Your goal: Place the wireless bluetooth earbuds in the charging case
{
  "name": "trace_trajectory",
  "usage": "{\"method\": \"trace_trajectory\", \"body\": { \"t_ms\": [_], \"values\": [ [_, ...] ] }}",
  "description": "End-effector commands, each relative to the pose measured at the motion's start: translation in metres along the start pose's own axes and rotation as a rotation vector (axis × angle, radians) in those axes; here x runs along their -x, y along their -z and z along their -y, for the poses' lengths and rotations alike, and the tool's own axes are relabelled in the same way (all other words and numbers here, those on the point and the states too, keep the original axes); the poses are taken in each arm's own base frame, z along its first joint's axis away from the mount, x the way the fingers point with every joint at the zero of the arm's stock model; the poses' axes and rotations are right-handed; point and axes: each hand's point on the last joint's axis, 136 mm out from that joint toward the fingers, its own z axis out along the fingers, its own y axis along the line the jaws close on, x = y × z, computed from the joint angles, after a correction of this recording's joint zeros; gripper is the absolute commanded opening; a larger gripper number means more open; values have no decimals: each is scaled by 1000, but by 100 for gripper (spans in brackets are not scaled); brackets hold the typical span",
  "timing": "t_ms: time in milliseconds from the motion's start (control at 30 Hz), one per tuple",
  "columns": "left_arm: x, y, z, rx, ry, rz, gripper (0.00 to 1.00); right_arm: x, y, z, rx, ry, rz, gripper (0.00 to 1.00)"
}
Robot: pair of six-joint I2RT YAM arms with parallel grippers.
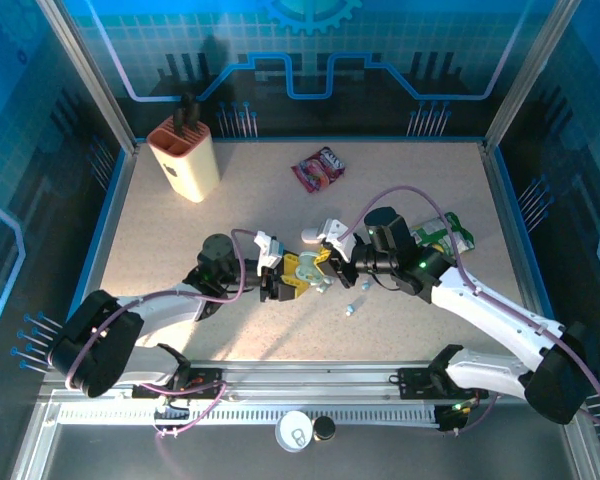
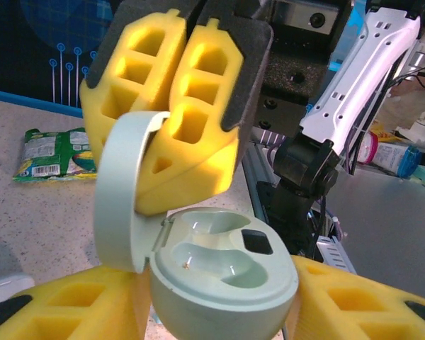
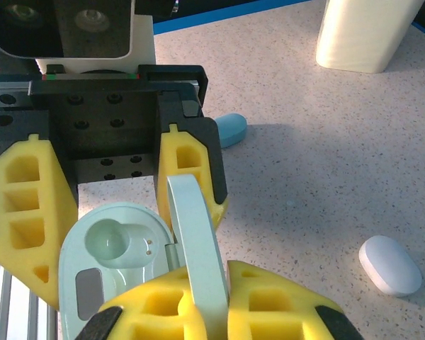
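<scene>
Charging case (image 2: 223, 273) in left gripper (image 2: 219, 315)

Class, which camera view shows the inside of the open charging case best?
Left wrist: the charging case faces it, lid up, both wells empty. The right wrist view catches one well beside the edge-on lid; top external shows it as a pale speck.

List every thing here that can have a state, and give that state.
charging case: open, both wells empty.
lid: swung up, pinched by the right pincer.
left pincer: closing on the charging case body.
right pincer: shut on the lid.
white case: closed, lying on the table.
earbud: loose on the table, outside the charging case.
</scene>
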Motion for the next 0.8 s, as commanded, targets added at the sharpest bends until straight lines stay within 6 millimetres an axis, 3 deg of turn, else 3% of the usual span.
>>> {"method": "trace_trajectory", "body": {
  "t_ms": [0,300,467,567,667,767],
  "values": [
    [5,-2,-2,-2,-9,10,44,18,2,-8,40,25,48,0],
    [5,-1,-3,4,-19,12,36,21,2,-4,21,8,57,2],
    [4,0,-8,24,-13,19,36,29,11,0,-2,-23,101,39],
    [5,3,-14,53,-4,37,36,41,22,4,-19,-54,155,54],
    [7,6,-21,78,1,57,36,43,32,9,-32,-100,210,63],
    [9,10,-26,101,1,81,36,46,50,27,-88,-180,302,65]
  ]
}}
